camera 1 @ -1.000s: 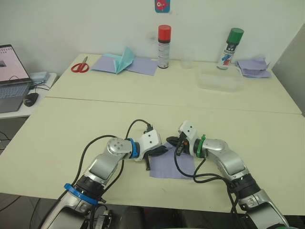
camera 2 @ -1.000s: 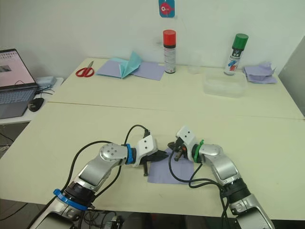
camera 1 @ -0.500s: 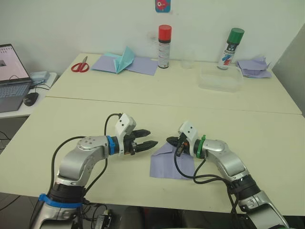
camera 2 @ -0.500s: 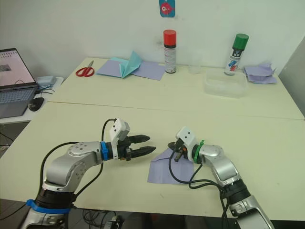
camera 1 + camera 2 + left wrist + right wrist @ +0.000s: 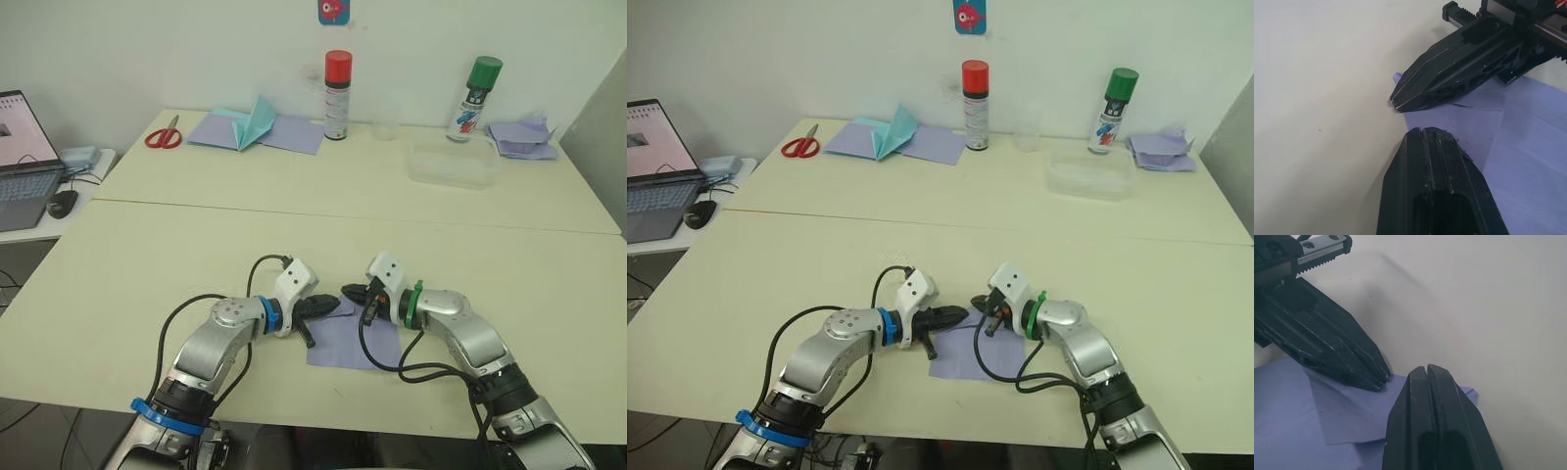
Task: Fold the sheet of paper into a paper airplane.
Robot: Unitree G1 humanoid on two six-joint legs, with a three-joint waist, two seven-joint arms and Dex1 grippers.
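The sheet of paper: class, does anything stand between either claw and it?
Nothing visible does. The sheet of paper lies flat on the table, and both shut claws meet at its far corner: the left claw and the right claw, tips close together over a folded flap.

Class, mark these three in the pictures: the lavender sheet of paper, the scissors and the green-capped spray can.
sheet of paper [image 5: 351,344]: left eye view, flat middle.
scissors [image 5: 164,137]: left eye view, red handles.
green-capped spray can [image 5: 472,103]: left eye view, can body.
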